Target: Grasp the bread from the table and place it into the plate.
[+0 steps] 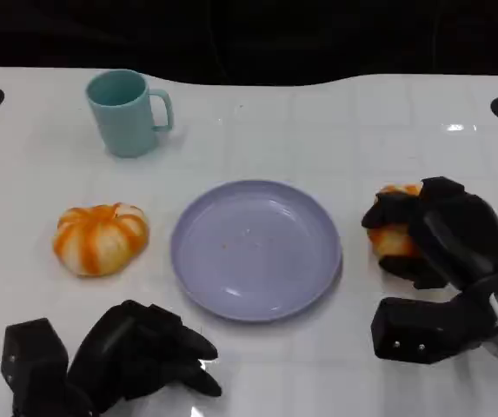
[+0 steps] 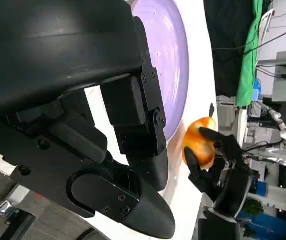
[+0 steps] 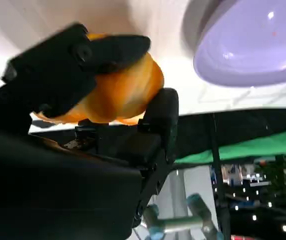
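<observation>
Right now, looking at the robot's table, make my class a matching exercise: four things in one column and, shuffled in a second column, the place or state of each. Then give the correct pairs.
Column 1
1. mug
2. plate
3. striped bread
4. right hand

Column 2
A. lies on the table left of the plate, untouched
B. grips an orange bread right of the plate
C. stands upright at the far left
D. lavender, nothing on it, in the middle

Pairs: 1-C, 2-D, 3-A, 4-B

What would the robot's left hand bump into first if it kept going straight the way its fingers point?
Probably the right hand. The left hand rests low on the table with its fingers aimed to the right, passing in front of the plate, and the left wrist view shows the plate off to their side. Exact aim is hard to judge.
</observation>
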Robot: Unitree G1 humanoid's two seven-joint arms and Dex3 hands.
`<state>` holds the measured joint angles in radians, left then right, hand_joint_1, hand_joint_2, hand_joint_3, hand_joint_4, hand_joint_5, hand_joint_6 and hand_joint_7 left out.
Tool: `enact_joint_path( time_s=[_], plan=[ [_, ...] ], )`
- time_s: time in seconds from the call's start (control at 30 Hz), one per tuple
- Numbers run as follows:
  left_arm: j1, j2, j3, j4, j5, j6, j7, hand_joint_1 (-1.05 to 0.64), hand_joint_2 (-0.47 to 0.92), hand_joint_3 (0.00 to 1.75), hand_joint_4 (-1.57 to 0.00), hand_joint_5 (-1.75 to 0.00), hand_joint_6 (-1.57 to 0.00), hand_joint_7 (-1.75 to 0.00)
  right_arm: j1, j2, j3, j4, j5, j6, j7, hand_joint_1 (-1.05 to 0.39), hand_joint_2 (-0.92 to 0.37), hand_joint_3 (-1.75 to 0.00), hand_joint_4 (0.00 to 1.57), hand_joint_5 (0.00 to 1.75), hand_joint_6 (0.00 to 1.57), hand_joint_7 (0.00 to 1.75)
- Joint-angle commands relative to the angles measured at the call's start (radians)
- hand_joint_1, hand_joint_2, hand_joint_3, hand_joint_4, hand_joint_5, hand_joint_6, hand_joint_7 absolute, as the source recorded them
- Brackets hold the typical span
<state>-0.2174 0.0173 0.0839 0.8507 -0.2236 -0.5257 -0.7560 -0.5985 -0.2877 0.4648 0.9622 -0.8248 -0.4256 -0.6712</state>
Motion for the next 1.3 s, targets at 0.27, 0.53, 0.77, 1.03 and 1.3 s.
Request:
enact_joint_path(
  time_s=[0.27, 0.53, 0.77, 1.03, 1.3],
  plan=[
    [0.009, 0.018, -0.004, -0.015, 0.007, 0.004, 0.011, -1.05, 0.79, 0.00, -1.57, -0.20, -1.56, 0.00, -0.027, -0.020, -0.007, -0.020, 0.013, -0.047, -0.094, -0.14, -0.32, -1.21, 0.95, 1.75, 0.69, 1.75],
    [0.007, 0.017, -0.002, -0.010, 0.002, 0.005, 0.005, -1.05, 0.78, 0.00, -1.57, -0.20, -1.56, 0.00, -0.016, -0.015, -0.037, -0.141, 0.082, -0.085, -0.001, -0.12, -0.31, -1.36, 0.99, 1.75, 0.73, 1.75],
    [-0.002, 0.014, 0.002, 0.007, -0.004, -0.002, -0.003, -1.05, 0.78, 0.00, -1.57, -0.19, -1.55, 0.00, -0.009, 0.044, -0.044, -0.306, 0.158, -0.071, 0.203, -0.15, -0.28, -1.46, 0.98, 1.75, 0.74, 1.72],
    [0.002, 0.012, 0.001, -0.001, -0.005, 0.004, -0.001, -1.05, 0.78, 0.00, -1.57, -0.19, -1.55, 0.00, -0.039, 0.118, -0.017, -0.308, 0.178, -0.119, 0.338, -0.15, -0.23, -1.49, 0.99, 1.75, 0.76, 1.71],
    [0.006, 0.012, 0.000, -0.006, -0.008, 0.002, -0.008, -1.05, 0.79, 0.00, -1.57, -0.18, -1.54, 0.00, -0.051, 0.180, 0.005, -0.230, 0.196, -0.157, 0.406, -0.16, -0.30, -1.45, 0.98, 1.75, 0.76, 1.71]
  ],
)
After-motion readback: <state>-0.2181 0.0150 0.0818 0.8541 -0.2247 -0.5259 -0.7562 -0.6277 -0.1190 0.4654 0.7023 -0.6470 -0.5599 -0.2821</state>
